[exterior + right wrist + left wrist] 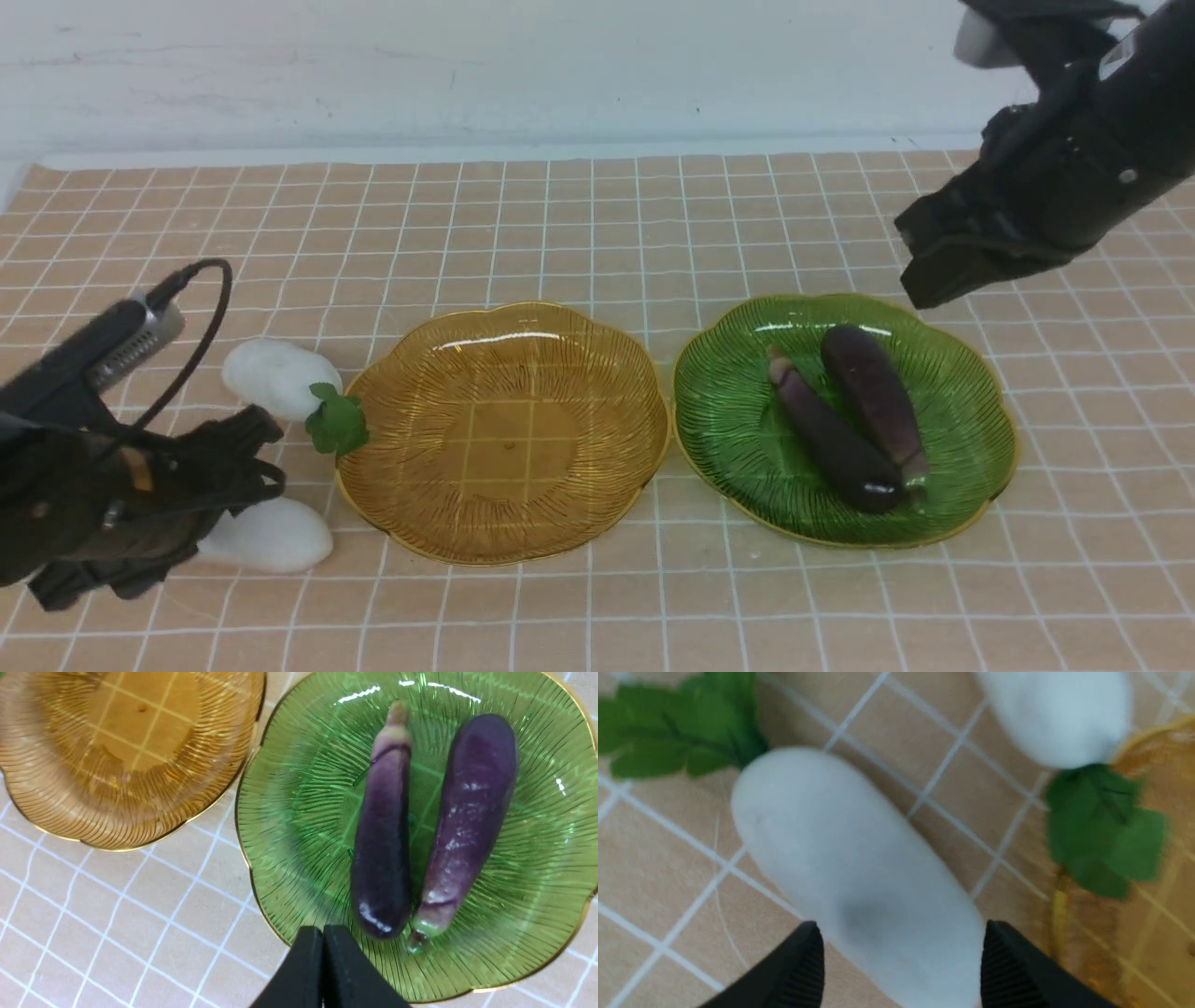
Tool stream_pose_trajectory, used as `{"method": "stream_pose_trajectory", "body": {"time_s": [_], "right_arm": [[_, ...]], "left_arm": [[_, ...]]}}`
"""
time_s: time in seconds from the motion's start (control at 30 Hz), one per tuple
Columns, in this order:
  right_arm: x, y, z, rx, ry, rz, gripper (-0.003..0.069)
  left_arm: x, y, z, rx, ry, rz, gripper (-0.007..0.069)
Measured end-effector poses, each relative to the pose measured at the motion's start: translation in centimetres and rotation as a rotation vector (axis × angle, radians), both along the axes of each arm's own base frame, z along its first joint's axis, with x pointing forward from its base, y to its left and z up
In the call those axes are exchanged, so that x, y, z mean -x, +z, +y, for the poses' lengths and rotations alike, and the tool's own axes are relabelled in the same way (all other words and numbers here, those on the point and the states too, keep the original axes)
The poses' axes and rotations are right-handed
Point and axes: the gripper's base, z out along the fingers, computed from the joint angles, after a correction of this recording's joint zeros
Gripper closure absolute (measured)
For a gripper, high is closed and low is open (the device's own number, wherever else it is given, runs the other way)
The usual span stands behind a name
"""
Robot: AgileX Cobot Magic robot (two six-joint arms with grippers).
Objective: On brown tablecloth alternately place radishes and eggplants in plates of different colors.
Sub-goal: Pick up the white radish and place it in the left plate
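On the brown tablecloth [597, 233] stand an amber plate [439, 373], with nothing in it, and a green plate [962, 411]. Two eggplants [831, 434] [873, 397] lie side by side in the green plate, as the right wrist view shows [383, 835] [467, 812]. Two radishes lie on the cloth left of the amber plate: the far one [266, 373] and the near one [275, 539]. My left gripper [252, 467] is open, low over the near radish [859, 877], its fingers [803, 966] on either side of it. My right gripper [920, 289] is shut and empty, raised above the green plate's back right rim.
The far radish's green leaves [336, 425] touch the amber plate's left rim [1153, 742]. The two plates nearly touch at the middle. A white wall [560, 65] runs behind the cloth's far edge.
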Motion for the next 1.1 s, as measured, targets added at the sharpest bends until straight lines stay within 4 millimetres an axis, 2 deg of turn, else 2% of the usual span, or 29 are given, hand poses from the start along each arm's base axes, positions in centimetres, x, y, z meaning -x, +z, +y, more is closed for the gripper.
{"method": "stream_pose_trajectory", "body": {"time_s": [0.07, 0.23, 0.37, 0.47, 0.7, 0.83, 0.9, 0.93, 0.97, 1.03, 1.1], "right_arm": [[0.0, 0.0, 0.0, 0.001, 0.004, -0.003, 0.0674], [0.0, -0.2, 0.0, 0.004, 0.008, 0.004, 0.0674], [0.0, -0.2, 0.0, 0.008, 0.017, 0.002, 0.0674], [0.0, -0.2, 0.0, 0.008, 0.017, 0.002, 0.0674], [0.0, -0.2, 0.0, 0.007, 0.017, 0.002, 0.0674], [0.0, -0.3, 0.0, 0.009, 0.018, 0.004, 0.0674], [0.0, -0.3, 0.0, 0.009, 0.018, 0.004, 0.0674], [0.0, -0.3, 0.0, 0.009, 0.018, 0.004, 0.0674], [0.0, -0.3, 0.0, 0.009, 0.018, 0.004, 0.0674], [0.0, -0.3, 0.0, 0.009, 0.018, 0.004, 0.0674], [-0.1, -0.4, 0.0, 0.009, 0.018, 0.006, 0.0674]], "left_arm": [[-0.6, -1.6, 0.0, 0.024, 0.064, 0.047, 0.0207], [-2.8, -3.3, -0.4, 0.099, 0.125, -0.025, 0.0204], [-3.8, -4.3, -0.5, 0.118, 0.130, -0.040, 0.0194], [-4.3, -4.6, -0.3, 0.109, 0.109, -0.053, 0.0202], [-4.0, -3.8, -0.1, 0.051, 0.041, -0.074, 0.0295], [-3.2, -2.4, 0.5, -0.023, 0.029, -0.062, 0.0302], [-2.8, -0.7, 0.7, -0.045, 0.028, -0.099, 0.0302], [-2.7, -0.4, 0.8, -0.052, 0.026, -0.101, 0.0302], [-2.4, 1.4, 0.9, -0.066, 0.021, -0.152, 0.0302], [-2.1, 3.4, 1.0, -0.085, 0.012, -0.202, 0.0302], [-1.8, 6.2, 0.1, -0.107, -0.048, -0.268, 0.0302]]}}
